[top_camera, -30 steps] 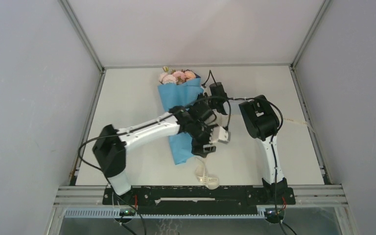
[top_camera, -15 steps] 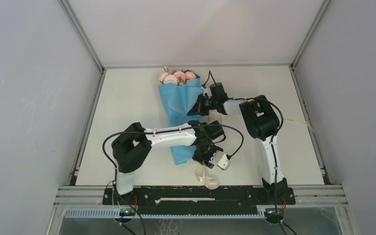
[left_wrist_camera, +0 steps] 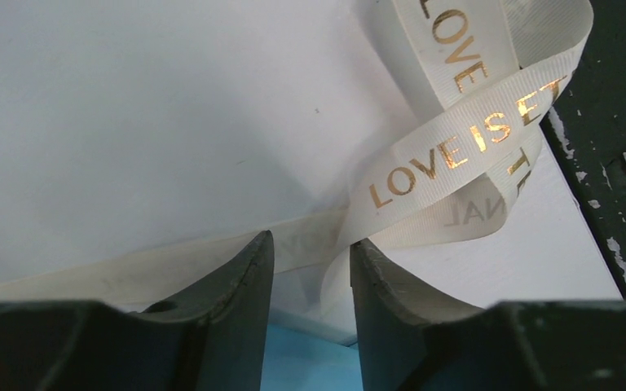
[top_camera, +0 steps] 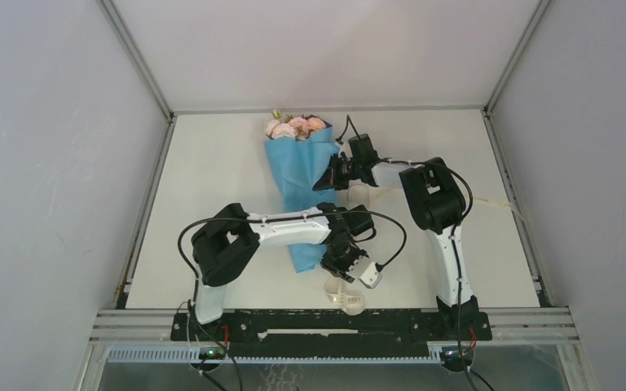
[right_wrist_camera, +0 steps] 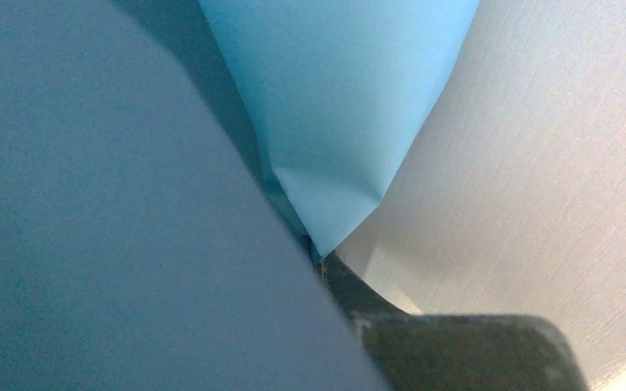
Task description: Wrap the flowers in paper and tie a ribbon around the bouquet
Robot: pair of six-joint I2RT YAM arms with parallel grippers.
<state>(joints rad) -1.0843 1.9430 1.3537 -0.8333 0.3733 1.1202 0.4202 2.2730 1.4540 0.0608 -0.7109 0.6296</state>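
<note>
The bouquet (top_camera: 300, 175) lies on the table as a light-blue paper cone, with the pink flowers (top_camera: 295, 127) at its far, wide end. My right gripper (top_camera: 327, 177) is at the cone's right edge, shut on a fold of the paper (right_wrist_camera: 342, 98), which runs into the closed tips (right_wrist_camera: 322, 257). The cream ribbon (top_camera: 344, 295) lies looped near the table's front edge, below the cone's tip. My left gripper (top_camera: 337, 269) is down over it. Its jaws stand apart with a strand of the ribbon (left_wrist_camera: 448, 155) passing between them (left_wrist_camera: 310, 244); blue paper (left_wrist_camera: 310, 366) shows beneath.
A black rail (top_camera: 334, 322) runs along the near table edge, right beside the ribbon loop (left_wrist_camera: 619, 163). The ribbon's other end lies at the table's right side. Grey walls enclose the table on the left, right and back.
My left arm has drawn back from the bouquet's middle toward the front edge, down onto the ribbon, and its jaws have narrowed. The right gripper stays at the paper's edge.
</note>
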